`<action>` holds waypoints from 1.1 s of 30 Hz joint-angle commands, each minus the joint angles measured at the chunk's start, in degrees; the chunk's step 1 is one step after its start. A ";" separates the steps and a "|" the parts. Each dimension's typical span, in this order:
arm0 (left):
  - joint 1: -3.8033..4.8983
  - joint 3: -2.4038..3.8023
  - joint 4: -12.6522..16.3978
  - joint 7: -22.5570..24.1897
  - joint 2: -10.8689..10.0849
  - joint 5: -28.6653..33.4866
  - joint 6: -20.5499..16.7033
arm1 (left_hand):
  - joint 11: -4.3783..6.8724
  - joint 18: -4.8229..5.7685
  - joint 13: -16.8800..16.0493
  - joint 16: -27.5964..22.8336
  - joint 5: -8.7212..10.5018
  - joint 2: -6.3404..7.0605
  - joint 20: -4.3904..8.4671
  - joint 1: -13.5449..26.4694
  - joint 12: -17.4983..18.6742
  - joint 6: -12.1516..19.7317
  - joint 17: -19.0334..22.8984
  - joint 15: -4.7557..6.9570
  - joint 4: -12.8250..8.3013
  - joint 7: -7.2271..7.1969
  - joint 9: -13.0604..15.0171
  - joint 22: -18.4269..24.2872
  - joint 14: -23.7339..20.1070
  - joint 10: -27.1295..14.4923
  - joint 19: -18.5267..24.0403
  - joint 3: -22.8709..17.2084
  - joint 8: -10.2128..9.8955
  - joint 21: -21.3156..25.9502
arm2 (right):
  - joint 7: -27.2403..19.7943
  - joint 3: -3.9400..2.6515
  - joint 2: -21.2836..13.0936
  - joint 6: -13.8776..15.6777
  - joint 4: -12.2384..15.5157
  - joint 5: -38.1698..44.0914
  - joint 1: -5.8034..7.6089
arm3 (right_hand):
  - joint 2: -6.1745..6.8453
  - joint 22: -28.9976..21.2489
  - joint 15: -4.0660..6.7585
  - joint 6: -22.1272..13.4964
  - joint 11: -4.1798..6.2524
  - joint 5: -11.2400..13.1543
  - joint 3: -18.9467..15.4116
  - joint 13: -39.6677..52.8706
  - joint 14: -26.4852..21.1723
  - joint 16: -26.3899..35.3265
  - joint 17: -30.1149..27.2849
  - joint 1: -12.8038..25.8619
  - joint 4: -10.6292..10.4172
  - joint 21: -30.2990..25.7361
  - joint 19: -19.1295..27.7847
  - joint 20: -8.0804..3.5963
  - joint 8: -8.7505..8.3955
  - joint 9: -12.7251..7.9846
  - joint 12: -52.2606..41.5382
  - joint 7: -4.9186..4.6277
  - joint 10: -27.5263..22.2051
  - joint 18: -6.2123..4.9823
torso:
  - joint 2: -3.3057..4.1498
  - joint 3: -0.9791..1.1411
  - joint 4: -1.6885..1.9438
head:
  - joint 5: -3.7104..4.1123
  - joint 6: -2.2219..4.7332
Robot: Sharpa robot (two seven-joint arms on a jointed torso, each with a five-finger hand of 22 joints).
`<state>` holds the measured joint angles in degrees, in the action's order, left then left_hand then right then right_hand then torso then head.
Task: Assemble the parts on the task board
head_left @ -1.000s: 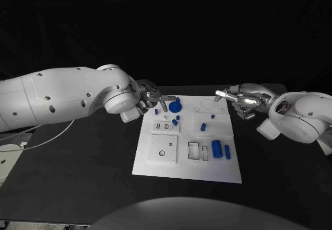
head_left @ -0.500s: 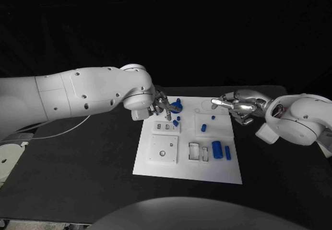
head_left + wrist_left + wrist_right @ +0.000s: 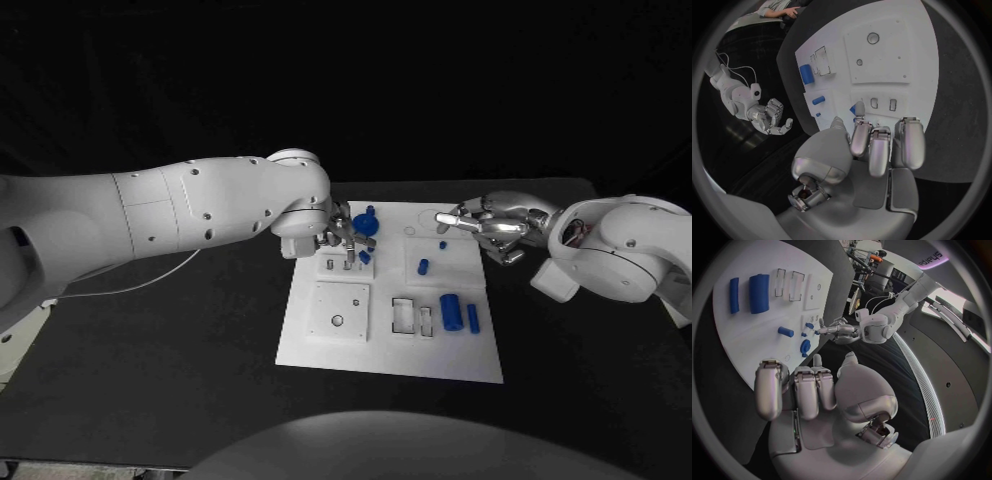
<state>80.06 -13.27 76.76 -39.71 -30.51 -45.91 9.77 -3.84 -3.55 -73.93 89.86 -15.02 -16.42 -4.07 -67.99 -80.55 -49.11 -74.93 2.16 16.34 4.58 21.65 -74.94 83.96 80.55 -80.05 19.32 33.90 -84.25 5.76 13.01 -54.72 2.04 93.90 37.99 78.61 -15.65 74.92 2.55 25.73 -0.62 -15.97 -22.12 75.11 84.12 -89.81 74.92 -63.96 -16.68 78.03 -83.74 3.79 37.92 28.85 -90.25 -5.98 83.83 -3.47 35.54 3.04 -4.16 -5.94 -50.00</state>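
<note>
1. In the head view the task board [image 3: 346, 345], a white rectangular plate, lies on the black table [image 3: 173, 370] between the two hands.
2. The left hand [image 3: 339, 235] hangs over the far left part of the board. Its fingers point down to the small slots there. The left wrist view shows more: the fingers [image 3: 879, 150] are stretched out side by side above two small slots [image 3: 882, 104], and a small blue part [image 3: 857, 109] lies just in front of the fingertips. I see nothing held in this hand, but I cannot tell if a fingertip touches the part.
3. The right hand [image 3: 488, 222] is near the far right edge of the board. In the right wrist view its fingers [image 3: 795, 390] are curled loosely and held apart from the thumb, with nothing between them, so the hand is released.
4. The right wrist view also shows the left hand [image 3: 837, 330] from the other side, low over the board edge beside a round blue part [image 3: 805, 346].
5. On the board, nearer to the robot than the right hand, lie a big blue cylinder [image 3: 451, 311] and a thin blue bar [image 3: 475, 318] side by side, just beside two empty rectangular slots [image 3: 414, 317].
6. A short blue peg [image 3: 424, 266] lies between the hands.
7. A square white block with a small hole [image 3: 340, 311] sits nearer to the robot than the left hand.
</note>
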 commanded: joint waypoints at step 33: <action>-2.17 0.08 -3.64 -3.45 2.18 -1.20 -1.32 | 2.53 -0.31 -16.07 0.14 -1.65 0.20 -0.69 1.17 -9.45 1.86 -15.07 -0.59 0.15 0.74 4.06 1.43 6.04 9.45 2.54 -2.42 -3.09 1.45 | 2.77 0.01 0.34 -3.24 -0.96 -0.44 -0.18 | -0.60 10.79 -0.88 -0.98 -0.83 -0.43 -0.20 14.89 5.15 0.92 14.05 0.20 0.08 -2.50 1.87 0.80 -0.53 -0.13 0.25 -0.36 6.17 0.21 | -0.26 0.12 -0.25 | 0.37 0.00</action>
<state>77.92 -13.24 73.14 -39.89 -28.53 -48.74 9.83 -3.76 -3.56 -73.92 89.86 -16.47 -16.08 -4.70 -66.95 -80.55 -47.58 -74.91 2.11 16.43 5.29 25.69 -73.56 83.98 81.08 -77.78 17.20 31.00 -83.07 8.04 13.01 -54.43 0.11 92.97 37.80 78.50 -15.67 74.91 2.13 24.97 -1.16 -16.19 -22.12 75.10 84.12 -89.14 74.91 -63.93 -16.68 75.72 -82.20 4.47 37.69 28.78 -90.20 -6.33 83.93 -3.47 35.23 3.09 -4.41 -5.60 -50.00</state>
